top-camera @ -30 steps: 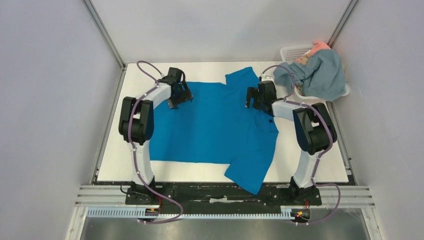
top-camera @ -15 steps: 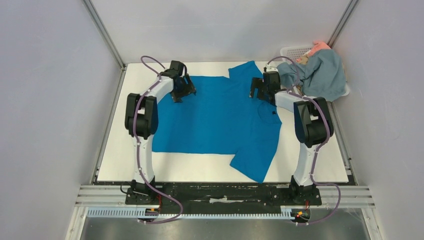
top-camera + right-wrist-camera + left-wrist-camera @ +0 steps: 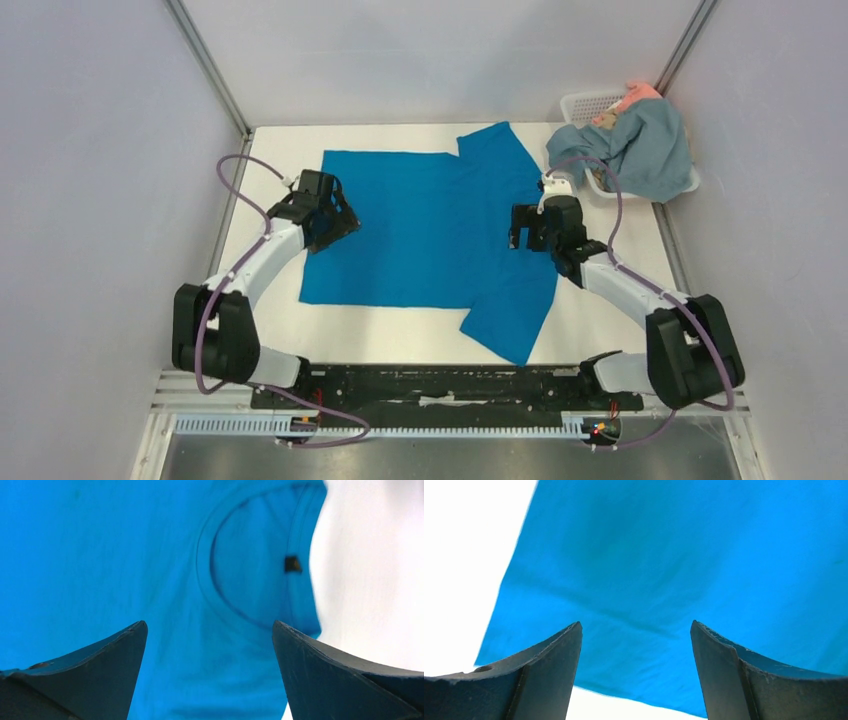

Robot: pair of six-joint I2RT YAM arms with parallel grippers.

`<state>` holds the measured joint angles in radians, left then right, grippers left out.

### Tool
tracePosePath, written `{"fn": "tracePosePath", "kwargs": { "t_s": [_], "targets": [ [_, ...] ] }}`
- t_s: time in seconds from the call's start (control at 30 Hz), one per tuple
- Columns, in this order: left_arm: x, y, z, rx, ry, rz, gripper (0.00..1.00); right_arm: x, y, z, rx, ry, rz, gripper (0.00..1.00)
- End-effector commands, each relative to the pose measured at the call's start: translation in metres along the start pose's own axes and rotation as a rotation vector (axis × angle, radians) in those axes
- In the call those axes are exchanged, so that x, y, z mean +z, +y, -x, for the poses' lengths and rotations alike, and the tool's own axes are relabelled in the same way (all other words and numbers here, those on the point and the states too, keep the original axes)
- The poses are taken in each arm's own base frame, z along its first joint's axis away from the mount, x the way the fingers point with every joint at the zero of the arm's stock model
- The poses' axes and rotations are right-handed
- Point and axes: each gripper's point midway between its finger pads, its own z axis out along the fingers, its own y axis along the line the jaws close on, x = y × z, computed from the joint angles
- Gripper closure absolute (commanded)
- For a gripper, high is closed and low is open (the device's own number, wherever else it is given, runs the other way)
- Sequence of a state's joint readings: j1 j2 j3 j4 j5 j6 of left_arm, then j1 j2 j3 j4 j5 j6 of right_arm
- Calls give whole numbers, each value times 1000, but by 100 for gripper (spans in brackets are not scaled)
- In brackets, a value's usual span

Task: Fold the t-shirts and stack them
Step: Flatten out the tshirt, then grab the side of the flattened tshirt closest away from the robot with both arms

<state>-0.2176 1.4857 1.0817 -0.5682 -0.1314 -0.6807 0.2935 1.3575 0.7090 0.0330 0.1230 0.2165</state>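
Left hand (image 3: pixel 636 625), right hand (image 3: pixel 210 622) pulled back nearward; both open, empty, above cobalt-blue t-shirt (image 3: pixel 430 230).

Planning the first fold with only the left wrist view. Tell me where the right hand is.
Observer: The right hand hangs open over the cobalt-blue t-shirt, near its neckline.
Operator: Report the other shirts.
Observer: The grey-blue t-shirt is draped over the white basket at the far right corner, salmon-pink cloth showing behind it.
Operator: Describe the sleeves.
Observer: One sleeve points to the near edge of the table, the other to its far edge.
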Motion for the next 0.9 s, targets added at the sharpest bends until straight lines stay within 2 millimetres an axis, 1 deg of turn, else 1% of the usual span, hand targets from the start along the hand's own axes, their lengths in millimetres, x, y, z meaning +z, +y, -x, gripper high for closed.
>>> {"fn": "tracePosePath", "kwargs": {
  "t_s": [0.0,0.03,0.2,0.27,0.37,0.43,0.6,0.7,0.87],
  "targets": [
    [-16,60,-31,-103,-73,147,14,-24,3,-13,-16,-46,24,2],
    [-20,70,-37,-120,-92,160,14,-30,6,-12,-11,-67,38,2],
    [-37,105,-54,-199,-162,221,14,-47,16,-23,2,-88,103,2],
    [-40,126,-61,-244,-196,292,14,-51,19,-30,9,-92,112,2],
    [-41,145,-66,-285,-235,347,14,-56,24,-39,-3,-88,130,2],
    [-38,149,-70,-311,-243,343,14,-59,25,-40,-5,-88,129,2],
    [-21,142,-75,-333,-217,298,14,-63,24,-39,-5,-101,123,2],
    [-14,144,-79,-333,-201,315,14,-65,22,-38,-4,-108,112,2],
    [-5,144,-86,-350,-189,303,16,-69,23,-47,13,-92,124,2]
  ]
}}
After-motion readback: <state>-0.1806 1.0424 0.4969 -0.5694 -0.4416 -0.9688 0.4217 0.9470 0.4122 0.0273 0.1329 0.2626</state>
